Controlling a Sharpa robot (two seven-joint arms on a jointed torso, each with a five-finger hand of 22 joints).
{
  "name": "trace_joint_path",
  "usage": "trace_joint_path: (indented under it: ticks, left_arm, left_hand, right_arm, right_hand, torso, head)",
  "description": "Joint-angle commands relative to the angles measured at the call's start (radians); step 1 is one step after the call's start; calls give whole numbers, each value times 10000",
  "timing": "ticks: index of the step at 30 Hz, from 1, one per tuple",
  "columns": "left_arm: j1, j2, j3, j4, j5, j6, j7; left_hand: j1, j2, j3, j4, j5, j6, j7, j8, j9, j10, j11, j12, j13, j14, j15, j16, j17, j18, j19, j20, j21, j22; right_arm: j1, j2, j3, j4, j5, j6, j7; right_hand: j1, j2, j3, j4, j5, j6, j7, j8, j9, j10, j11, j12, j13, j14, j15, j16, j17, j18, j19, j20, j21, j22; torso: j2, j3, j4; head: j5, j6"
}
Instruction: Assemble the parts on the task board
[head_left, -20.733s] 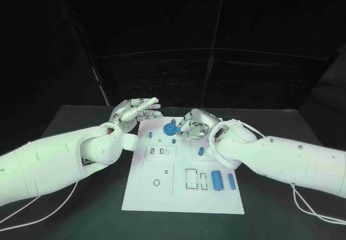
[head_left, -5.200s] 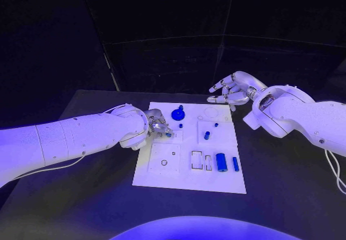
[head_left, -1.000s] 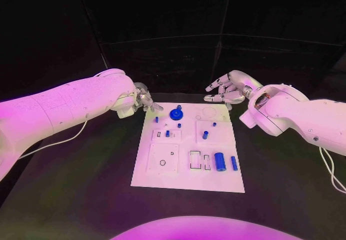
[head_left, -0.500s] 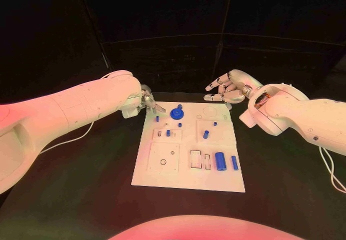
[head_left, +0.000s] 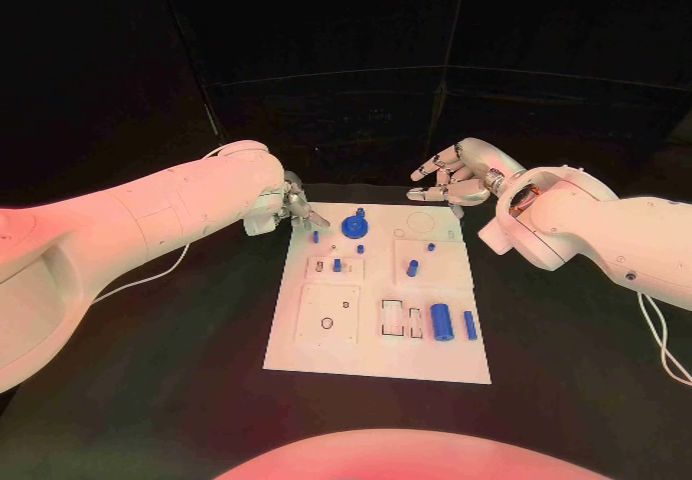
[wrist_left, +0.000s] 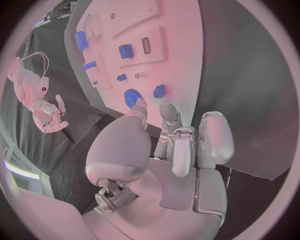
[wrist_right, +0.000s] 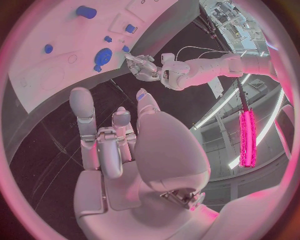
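Note:
The white task board (head_left: 335, 352) lies mid-table, also seen in the left wrist view (wrist_left: 178, 30) and the right wrist view (wrist_right: 59, 27). My left hand (head_left: 293, 212) hovers at its far left corner, fingers loosely curved. Its fingertips (wrist_left: 166, 107) are just short of a small blue peg (head_left: 315, 238) (wrist_left: 159, 91) standing on the board; I cannot tell if they touch. Beside it sits a round blue part (head_left: 351, 228) (wrist_left: 131, 97). My right hand (head_left: 450, 180) (wrist_right: 119, 145) floats beyond the far right corner, fingers apart, holding nothing.
More blue parts stand mid-board: small ones (head_left: 336, 266) (head_left: 413, 268) and, nearer me, a thick cylinder (head_left: 441, 322) beside a slim bar (head_left: 467, 325). Black table (head_left: 173, 380) surrounds the board. The left arm's cable (head_left: 144, 275) trails on the left.
Over the last second my left hand has moved slightly nearer the board, toward the small blue peg at the far left. My right hand has stayed put.

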Motion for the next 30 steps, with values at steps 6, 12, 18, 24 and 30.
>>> trace_joint_path:
  ticks: [6, 12, 18, 24, 30]
  left_arm:
    - [-24, 74, 4, -7, -160, 404, -99]
    - [-55, 128, 4, -30, -204, 413, -130]
    - [-66, 136, 4, -3, -239, 427, -144]
    - [-70, 150, 4, 9, -260, 476, -154]
    - [-71, 159, 4, -11, -265, 496, -159]
  left_hand:
    - [317, 144, -83, -50, -32, 94, -23, -18, -35, -51, -12, 27, -11, 1016, 37, 54, 2621, 33, 50, 36, 42, 6]
    - [590, 417, -9, -134, -30, 128, -23, -19, -62, -46, -13, 54, 7, 1018, 36, 59, 2630, 29, 57, 35, 53, 31]
    - [770, 559, 50, -215, -30, 139, -20, -26, -82, -52, -13, 53, -5, 1018, 36, 59, 2629, 29, 58, 35, 53, 38]
    - [802, 573, 55, -233, -30, 147, -21, -25, -85, -49, -13, 61, 4, 1019, 37, 62, 2634, 25, 63, 35, 63, 53]
    - [880, 600, 67, -283, -30, 161, -21, -22, -92, -58, -14, 51, -14, 1019, 38, 60, 2631, 28, 58, 36, 53, 45]
  right_arm:
    - [15, 30, 6, -18, 14, -35, 93]
    - [15, 45, 6, -34, 14, -34, 96]
    - [15, 53, 6, -43, 14, -25, 103]
    - [15, 63, 6, -50, 14, -21, 108]
    - [15, 68, 6, -54, 15, -17, 108]
  right_hand:
    - [95, -21, -23, 23, -12, -58, 1, 56, -5, -66, -21, 66, -3, 1057, -35, 24, 2630, 85, 80, 19, -33, -15]
    - [97, -18, -24, 25, -11, -59, 1, 56, -5, -64, -21, 69, -2, 1057, -35, 24, 2630, 85, 82, 19, -34, -16]
    - [108, -3, -27, 33, -3, -63, 1, 58, -5, -57, -20, 81, 3, 1057, -35, 24, 2630, 85, 88, 19, -38, -17]
    - [108, -3, -27, 33, -3, -63, 1, 58, -5, -57, -20, 81, 3, 1057, -35, 24, 2630, 85, 88, 19, -38, -17]
    - [108, -3, -27, 33, -3, -63, 1, 58, -5, -57, -20, 81, 3, 1057, -35, 24, 2630, 85, 88, 19, -38, -17]
  torso:
    - [-2, -7, 7]
    - [-10, 1, 8]
    - [-8, 6, 3]
    - [-4, 8, 6]
    - [-2, 0, -5]
  head:
    - [-3, -14]
    - [-37, -27]
    - [-9, -24]
    - [-15, -30]
    - [-17, -46]
